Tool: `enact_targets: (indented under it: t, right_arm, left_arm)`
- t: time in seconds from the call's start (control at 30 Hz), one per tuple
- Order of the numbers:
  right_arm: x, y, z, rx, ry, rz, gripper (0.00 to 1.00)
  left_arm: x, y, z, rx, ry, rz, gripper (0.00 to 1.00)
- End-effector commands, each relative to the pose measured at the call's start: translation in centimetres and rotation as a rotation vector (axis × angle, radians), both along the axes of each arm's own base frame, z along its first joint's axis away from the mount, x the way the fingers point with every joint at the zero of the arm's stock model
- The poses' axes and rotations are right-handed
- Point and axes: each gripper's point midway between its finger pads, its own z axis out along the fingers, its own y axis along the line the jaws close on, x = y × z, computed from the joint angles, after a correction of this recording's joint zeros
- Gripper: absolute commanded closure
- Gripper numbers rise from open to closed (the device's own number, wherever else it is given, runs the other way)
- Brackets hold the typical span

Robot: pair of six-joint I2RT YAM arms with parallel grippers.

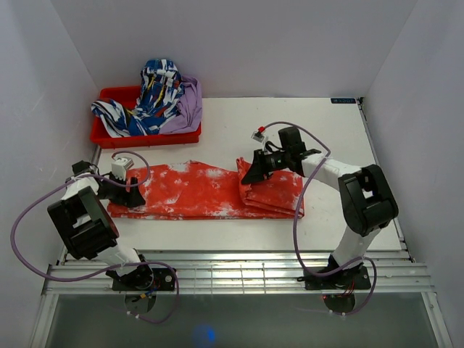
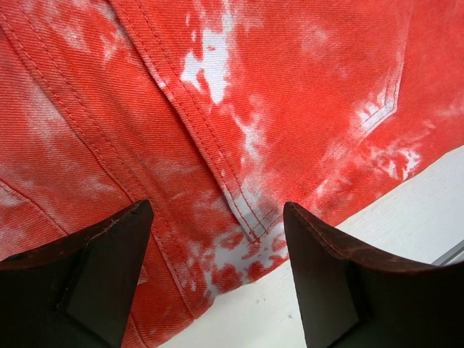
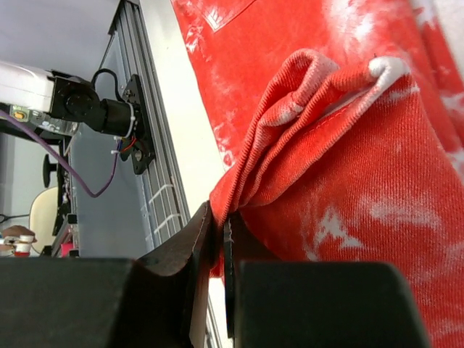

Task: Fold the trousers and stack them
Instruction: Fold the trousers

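Right end effector is pinched tight on a bunched edge of the trousers. They lie across the table with the right end folded over. Left end effector hangs spread above the other end, gripping nothing. Risk: that thin pinch slips, or the unpinned cloth drags along and wrecks the fold. There's a small sticker at the far corner, possibly printed, but it's too tiny to read.

- We find open bench behind the trousers, right of the bin.
- The trousers span the middle, left to right.
- A narrow bare strip runs along the near edge.
- Three walls close the sides.
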Motion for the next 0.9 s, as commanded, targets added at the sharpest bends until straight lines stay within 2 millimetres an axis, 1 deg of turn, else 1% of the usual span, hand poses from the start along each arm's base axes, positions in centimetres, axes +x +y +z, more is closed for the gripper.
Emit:
enact_targets:
  t: [0.0, 0.07, 0.1, 0.17, 0.2, 0.37, 0.4, 0.63, 0.67, 0.73, 0.77, 0.83, 0.87]
  right_arm:
    - [0.3, 3.4, 0.4, 0.061, -0.038, 0.014, 0.92]
    - [0.7, 4.3, 0.1, 0.066, -0.038, 0.004, 0.92]
    - [0.4, 4.9, -0.7, 0.062, -0.020, 0.015, 0.92]
    - [0.6, 5.8, -1.0, 0.067, -0.002, 0.012, 0.92]
    - [0.3, 6.4, -1.4, 0.063, 0.008, 0.020, 0.92]
    - [-0.2, 7.9, -2.1, 0.062, 0.028, 0.035, 0.92]
    - [-0.3, 8.2, -2.5, 0.059, 0.041, 0.038, 0.92]
    - [0.3, 10.4, -1.7, 0.081, 0.047, 0.038, 0.92]
    - [0.6, 10.8, -1.9, 0.076, 0.050, 0.029, 0.92]
    - [0.5, 11.4, -2.2, 0.074, 0.055, 0.036, 0.92]
    - [0.7, 11.7, -2.8, 0.066, 0.078, 0.031, 0.92]
    - [0.4, 12.3, -3.3, 0.066, 0.100, 0.040, 0.92]
    - [0.3, 12.6, -3.8, 0.059, 0.114, 0.041, 0.92]
  left_arm:
    - [-0.4, -0.2, -0.4, -0.001, 0.012, 0.001, 0.16]
    - [-0.5, -0.2, -0.5, 0.000, 0.013, 0.002, 0.16]
    - [-0.5, -0.2, -0.6, -0.001, 0.017, 0.003, 0.16]
    - [-0.5, -0.2, -0.8, -0.004, 0.023, 0.005, 0.16]
    - [-0.5, -0.2, -0.9, -0.005, 0.024, 0.006, 0.16]
    - [-0.7, -0.3, -1.2, -0.005, 0.031, 0.004, 0.16]
    - [-0.8, -0.3, -1.2, 0.000, 0.028, 0.002, 0.16]
    - [-0.9, -0.2, -1.4, 0.004, 0.032, -0.001, 0.16]
    - [-0.8, -0.2, -1.4, 0.005, 0.031, -0.001, 0.16]
    - [-0.8, -0.2, -1.5, 0.003, 0.033, 0.000, 0.16]
    - [-0.7, -0.1, -1.4, 0.003, 0.033, 0.000, 0.16]
    - [-0.8, -0.2, -1.6, 0.004, 0.036, -0.001, 0.16]
    - [-0.9, -0.2, -1.7, 0.003, 0.040, -0.001, 0.16]
